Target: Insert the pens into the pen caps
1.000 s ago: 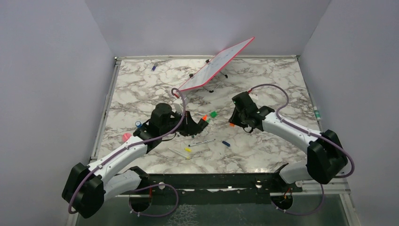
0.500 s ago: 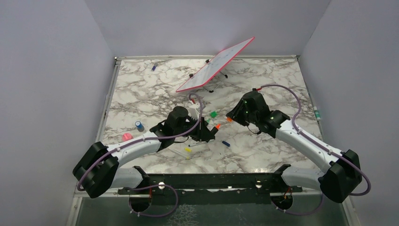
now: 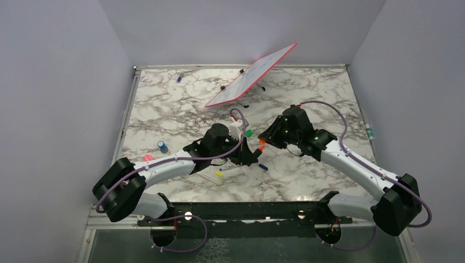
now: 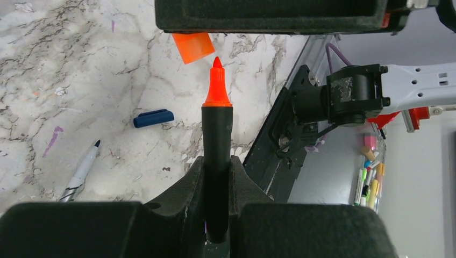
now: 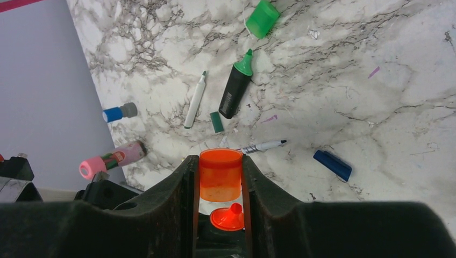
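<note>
My left gripper (image 4: 216, 166) is shut on a black-barrelled highlighter (image 4: 216, 134) whose bare orange tip (image 4: 216, 86) points away from the wrist. My right gripper (image 5: 218, 161) is shut on the orange cap (image 5: 220, 174), open end towards that tip. In the left wrist view the cap (image 4: 193, 47) hangs just above and left of the tip, a small gap apart. In the top view the two grippers (image 3: 249, 155) (image 3: 264, 138) meet at mid-table. A green highlighter (image 5: 235, 88), a green cap (image 5: 262, 19), a dark blue cap (image 5: 332, 164) and thin white pens (image 5: 194, 100) lie on the table.
A tilted red-edged whiteboard (image 3: 250, 76) stands at the back. A blue-capped cylinder (image 5: 119, 113) and a pink-ended item (image 5: 110, 160) lie to the left. A yellow-ended pen (image 3: 219, 175) and a clear piece lie near the front. The marble table (image 3: 164, 104) has raised metal edges.
Both arms have closed on each other. The left gripper carried the highlighter to the right; the right gripper lifted the orange cap and brought it left, close to the tip.
</note>
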Controlling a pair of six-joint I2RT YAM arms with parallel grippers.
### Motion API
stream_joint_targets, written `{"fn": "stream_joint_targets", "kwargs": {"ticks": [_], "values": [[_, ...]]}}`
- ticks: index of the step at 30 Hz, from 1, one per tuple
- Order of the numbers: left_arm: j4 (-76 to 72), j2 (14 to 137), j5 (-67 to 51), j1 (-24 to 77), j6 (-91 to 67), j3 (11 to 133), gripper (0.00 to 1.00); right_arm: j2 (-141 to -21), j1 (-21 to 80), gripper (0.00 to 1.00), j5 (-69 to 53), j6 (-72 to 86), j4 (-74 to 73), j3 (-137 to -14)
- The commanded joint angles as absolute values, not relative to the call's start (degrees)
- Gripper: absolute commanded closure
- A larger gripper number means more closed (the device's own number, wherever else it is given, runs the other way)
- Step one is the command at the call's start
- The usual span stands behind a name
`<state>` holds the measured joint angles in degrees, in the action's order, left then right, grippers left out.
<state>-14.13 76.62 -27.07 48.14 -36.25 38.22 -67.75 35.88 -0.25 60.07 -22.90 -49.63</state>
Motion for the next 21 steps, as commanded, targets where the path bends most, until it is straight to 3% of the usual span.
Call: {"fn": "stream_joint_targets", "kwargs": {"ticks": [1,21], "values": [[-16.0,77.5,-23.9,48.6,-36.9,40.1,1.00,-66.8,36.0,0.66,-3.0,60.7,-21.0,-48.9],[-13.5,73.5,-18.8,48.7,-37.7,39.9,1.00,-67.9,35.9,0.66,-0.5,60.1,-20.9,-48.3]]}}
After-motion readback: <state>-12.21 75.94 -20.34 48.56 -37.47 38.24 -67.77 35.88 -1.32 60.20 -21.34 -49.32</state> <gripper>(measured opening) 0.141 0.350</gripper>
